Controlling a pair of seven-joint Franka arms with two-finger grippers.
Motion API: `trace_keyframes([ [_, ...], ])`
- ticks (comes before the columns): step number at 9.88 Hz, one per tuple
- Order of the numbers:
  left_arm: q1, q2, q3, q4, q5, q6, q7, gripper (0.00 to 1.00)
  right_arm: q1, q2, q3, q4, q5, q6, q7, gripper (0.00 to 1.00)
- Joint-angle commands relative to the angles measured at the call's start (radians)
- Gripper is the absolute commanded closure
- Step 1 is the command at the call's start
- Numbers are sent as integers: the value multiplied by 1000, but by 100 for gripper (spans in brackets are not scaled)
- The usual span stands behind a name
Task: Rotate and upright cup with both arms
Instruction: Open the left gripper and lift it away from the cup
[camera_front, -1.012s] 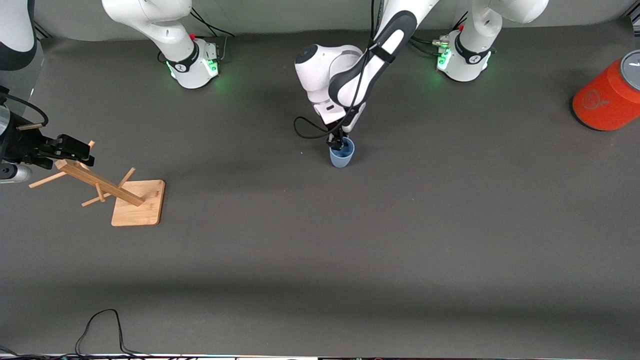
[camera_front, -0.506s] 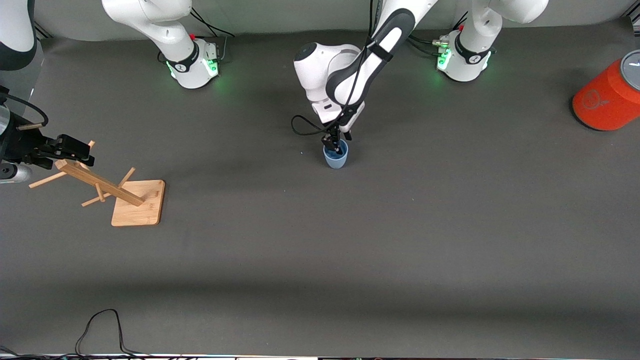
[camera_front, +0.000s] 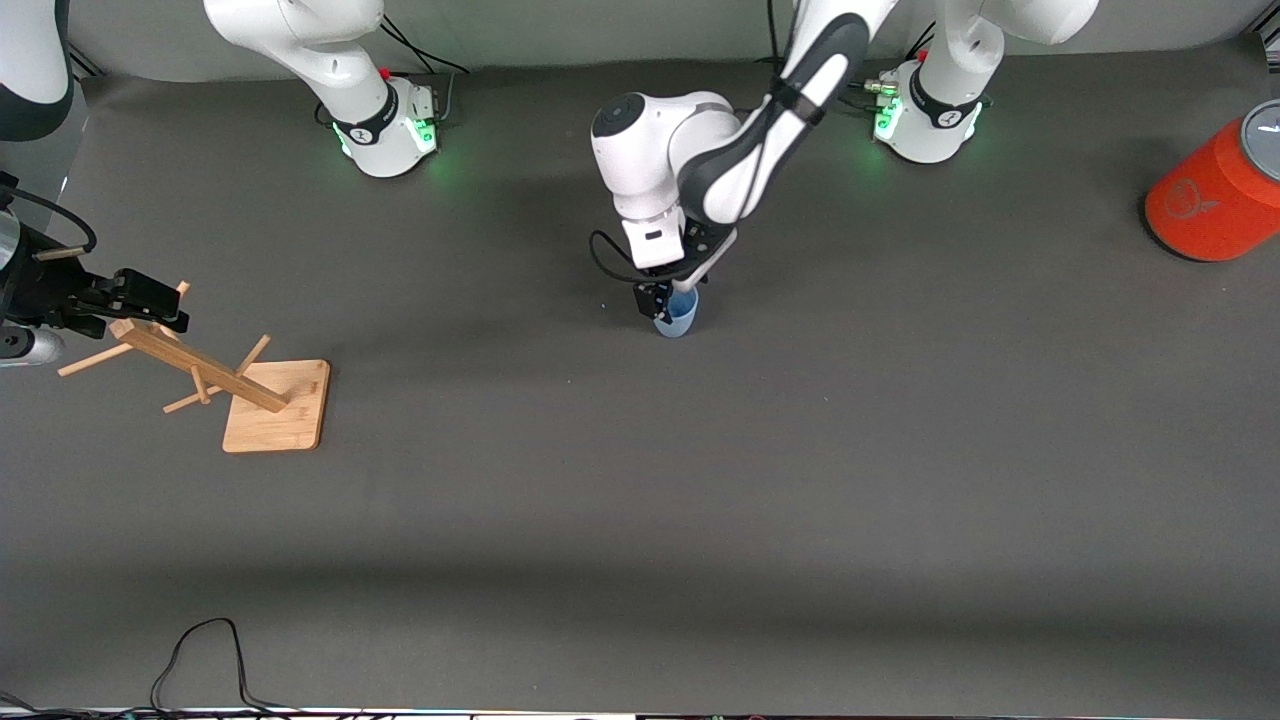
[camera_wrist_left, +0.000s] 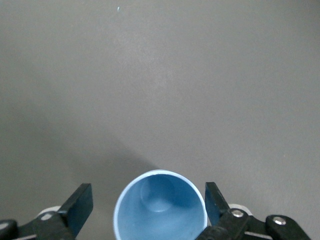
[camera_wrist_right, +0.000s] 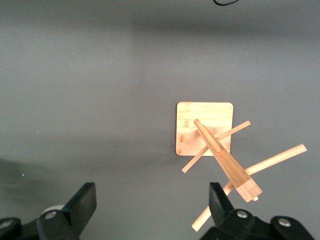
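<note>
**Cup Upright at Mid-Table, Straddled by the Left Gripper**

At the middle of the dark grey table (camera_front: 700, 480), a small pale-blue plastic tumbler (camera_front: 680, 318) is seen standing upright, mouth up — its round inner floor is plainly visible in the left wrist view (camera_wrist_left: 160, 207). It stands nearer the robot bases than the front camera, roughly between the two green-lit bases.

The left arm's black two-finger gripper (camera_front: 668, 303) is lowered over the cup, its fingers spread wide. In the left wrist view the gripper (camera_wrist_left: 149, 202) is shown with one finger at each side of the rim; a clear gap is seen at one finger (camera_wrist_left: 80, 205), while the other lies just beside the cup wall, and contact there cannot be told.

The right arm's gripper (camera_front: 140, 298) is held over the tilted post of a bamboo peg rack on a square wooden base (camera_front: 275, 405), toward the right arm's end of the table. Its fingers are wide apart and nothing is held between them — in the right wrist view (camera_wrist_right: 152, 205) only bare table is seen between the pads, with the rack (camera_wrist_right: 205, 127) below.

A big orange-red cylinder with a grey lid (camera_front: 1215, 195) is set at the left arm's end of the table, well apart from the cup.
</note>
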Motion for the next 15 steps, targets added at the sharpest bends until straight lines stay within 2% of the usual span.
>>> trace_keyframes([
  [1,45,-93,-2,-6,-131,-64,311,0,11,-3,-10,4,-10,5,-19,0],
  [3,129,-186,1,-6,-307,-182,712,0,10,-1,-10,5,-8,3,-19,0],
  [5,259,-278,3,-9,-382,-279,1038,0,11,-1,-10,5,-10,5,-19,0],
  [11,733,-470,7,-15,-400,-422,1702,0,13,-1,-9,5,-3,8,-16,0],
  [13,845,-531,24,-20,-422,-453,1954,0,11,-3,-9,5,-3,6,-17,0],
  [15,861,-562,88,-17,-471,-456,2012,0,11,-5,-9,5,-7,6,-17,0],
])
